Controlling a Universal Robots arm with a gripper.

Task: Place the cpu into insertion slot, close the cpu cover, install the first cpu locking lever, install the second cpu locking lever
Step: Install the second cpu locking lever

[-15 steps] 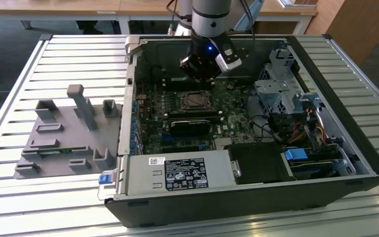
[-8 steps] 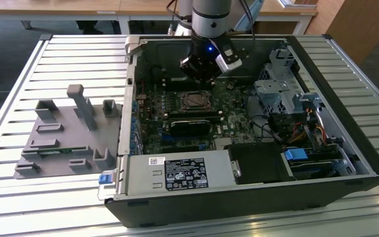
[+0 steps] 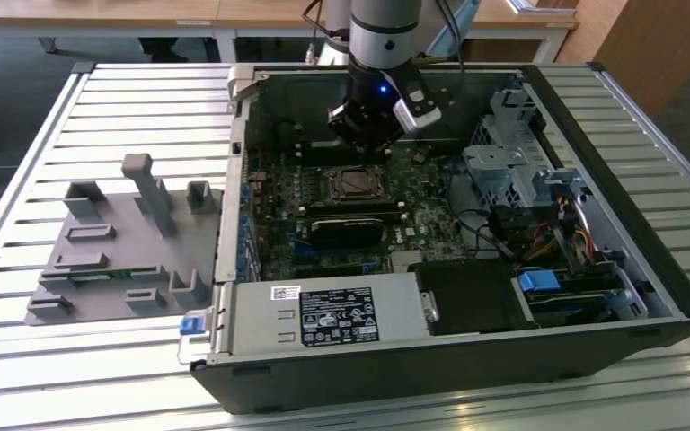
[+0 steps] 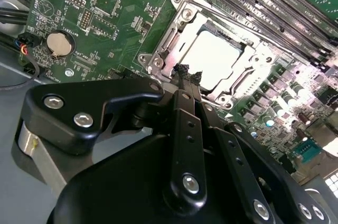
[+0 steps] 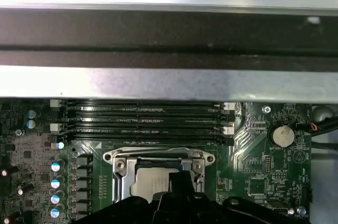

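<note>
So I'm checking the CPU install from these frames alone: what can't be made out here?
- Exterior view: the insertion slot is too small to tell cpu from cover.
- First wrist view: the near part of the cpu is hidden by the gripper's body.
- Second wrist view: the gripper tips cover the cpu cover edge, so the locking levers' state is unclear.

A slatted metal table (image 3: 33,162) carries an open computer case (image 3: 441,359) and a grey fixture (image 3: 118,242).

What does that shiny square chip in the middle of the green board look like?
The cpu is a flat, square chip with a pale silvery metal face. It lies flat in its socket on the green board, with the silvery metal cover framing it. In the second wrist view, the dark tips of the gripper sit at its edge; actual contact is unclear.
</note>
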